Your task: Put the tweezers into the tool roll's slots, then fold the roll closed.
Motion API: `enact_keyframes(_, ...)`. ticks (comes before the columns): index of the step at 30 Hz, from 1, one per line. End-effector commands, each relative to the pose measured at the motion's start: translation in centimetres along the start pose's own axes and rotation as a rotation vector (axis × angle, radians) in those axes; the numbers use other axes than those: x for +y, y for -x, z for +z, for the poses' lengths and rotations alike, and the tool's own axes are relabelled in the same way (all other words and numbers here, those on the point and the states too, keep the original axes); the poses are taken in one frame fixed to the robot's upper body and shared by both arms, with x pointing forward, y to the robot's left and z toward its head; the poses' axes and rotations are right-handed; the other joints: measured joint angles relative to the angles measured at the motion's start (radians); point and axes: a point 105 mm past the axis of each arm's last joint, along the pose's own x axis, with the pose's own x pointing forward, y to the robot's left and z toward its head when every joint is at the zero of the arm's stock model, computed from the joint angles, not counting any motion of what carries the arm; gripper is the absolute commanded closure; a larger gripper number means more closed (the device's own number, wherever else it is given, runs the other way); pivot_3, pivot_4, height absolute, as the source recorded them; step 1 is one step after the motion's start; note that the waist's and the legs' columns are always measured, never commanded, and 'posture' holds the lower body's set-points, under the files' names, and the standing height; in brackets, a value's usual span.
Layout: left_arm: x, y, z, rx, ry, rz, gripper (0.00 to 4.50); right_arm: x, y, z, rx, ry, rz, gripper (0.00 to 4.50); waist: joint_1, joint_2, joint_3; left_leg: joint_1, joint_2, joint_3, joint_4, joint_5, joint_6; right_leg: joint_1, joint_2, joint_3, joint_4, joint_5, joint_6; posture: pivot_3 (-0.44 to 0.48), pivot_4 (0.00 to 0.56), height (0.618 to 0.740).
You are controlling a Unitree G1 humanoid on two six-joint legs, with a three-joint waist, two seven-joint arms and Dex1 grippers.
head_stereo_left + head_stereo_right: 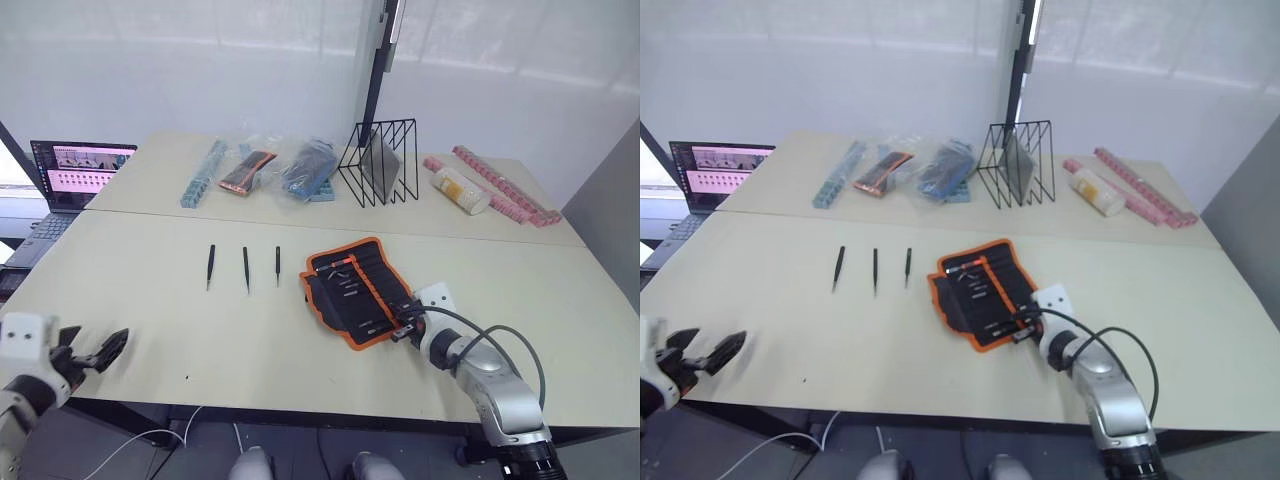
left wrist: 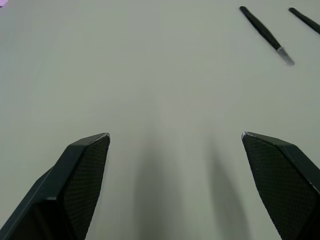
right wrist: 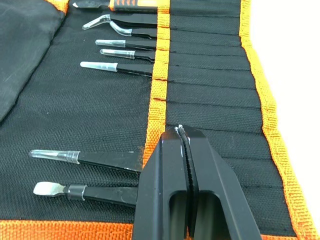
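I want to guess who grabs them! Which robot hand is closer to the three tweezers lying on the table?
Left. The left gripper hangs open near the table's front edge, below the three tweezers. The right gripper sits shut over the tool roll, farther away.

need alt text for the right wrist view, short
The right gripper, fingers shut, rests on the open tool roll at its orange-trimmed slots. Several tools with capped silver tips already sit in slots, their tips lying on the black fabric.
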Motion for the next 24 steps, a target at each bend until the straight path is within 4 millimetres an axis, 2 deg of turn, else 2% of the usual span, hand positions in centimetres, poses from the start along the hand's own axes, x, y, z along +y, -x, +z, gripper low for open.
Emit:
enact_keyframes(1, 0.6, 1.3, 1.2, -0.061, -0.025, 0.028, 0.01, -0.5, 0.4, -2.4, 0.095, -0.023, 0.004, 4.5, 0.0, 0.0, 0.0, 0.0, 0.0, 0.0, 0.0, 0.0, 0.0, 0.0, 0.0, 0.0, 0.0, 0.0, 0.0, 0.0, 0.15, 0.687)
enact_keyframes(5, 0.2, 1.6, 1.0, -0.059, -0.024, 0.013, 0.01, -0.8, 0.4, -2.3, 0.097, -0.019, 0.007, 4.5, 0.002, 0.0, 0.0, 0.0, 0.0, 0.0, 0.0, 0.0, 0.0, 0.0, -0.001, -0.001, 0.0, 0.0, 0.0, 0.0, 0.15, 0.687)
enact_keyframes(12, -3.4, -0.2, 1.9, -0.08, -0.022, -0.108, 0.01, -0.9, 0.4, -2.3, 0.098, -0.019, 0.004, 4.5, 0.003, 0.0, 0.0, 0.0, 0.0, 0.0, 0.0, 0.0, 0.0, 0.0, -0.001, -0.001, -0.001, 0.0, -0.001, 0.0, 0.15, 0.687)
enact_keyframes(16, -7.6, -2.9, 2.2, -0.096, 0.021, -0.174, 0.01, -0.7, 0.5, -2.2, 0.093, -0.021, 0.002, 4.5, 0.006, 0.0, 0.0, 0.0, 0.0, 0.0, 0.0, 0.0, 0.0, 0.001, -0.001, -0.001, -0.001, 0.0, -0.001, 0.0, 0.15, 0.687)
enact_keyframes(20, -9.6, -5.6, 2.3, -0.09, 0.026, -0.139, 0.01, -0.5, 0.4, -1.9, 0.087, -0.024, 0.0, 4.5, 0.004, -0.001, -0.001, -0.003, 0.0, -0.001, 0.0, 0.0, 0.0, 0.003, 0.0, 0.0, 0.0, 0.0, 0.0, 0.0, 0.15, 0.687)
enact_keyframes(24, -10.6, -8.7, 2.5, -0.079, 0.031, -0.063, 0.01, -0.4, 0.3, -1.6, 0.076, -0.026, -0.007, 4.5, 0.006, -0.002, -0.002, -0.004, -0.001, -0.002, 0.0, 0.0, 0.0, 0.002, 0.002, 0.0, 0.001, 0.0, 0.0, 0.0, 0.15, 0.687)
